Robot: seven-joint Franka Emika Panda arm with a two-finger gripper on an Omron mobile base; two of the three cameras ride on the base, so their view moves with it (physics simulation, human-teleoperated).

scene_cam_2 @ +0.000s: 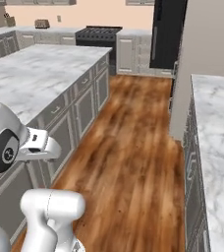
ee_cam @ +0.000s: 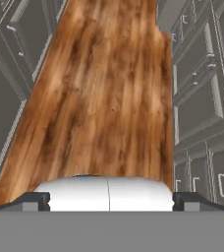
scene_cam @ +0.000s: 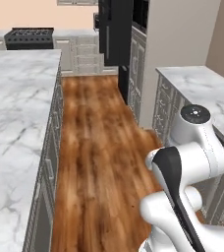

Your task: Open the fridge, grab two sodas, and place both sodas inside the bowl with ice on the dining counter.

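Observation:
The black fridge [scene_cam: 115, 32] [scene_cam_2: 167, 32] stands at the far end of the aisle on the right, with a grey bar handle showing on its front. The dining counter [scene_cam: 15, 123] [scene_cam_2: 35, 74], a long island with a white marble top, runs along the left of the aisle. The sodas and the bowl are out of view. In the hand view my gripper [ee_cam: 109, 201] points down at the wooden floor. Its dark fingertips [ee_cam: 35, 200] stand wide apart, open, with nothing between them. It is far from the fridge.
A marble-topped wall counter [scene_cam: 207, 93] [scene_cam_2: 217, 128] with grey cabinets lines the right side. A black stove [scene_cam: 29, 38] [scene_cam_2: 97, 34] sits against the back wall. The wooden floor [scene_cam: 94, 147] between island and cabinets forms a straight aisle toward the fridge.

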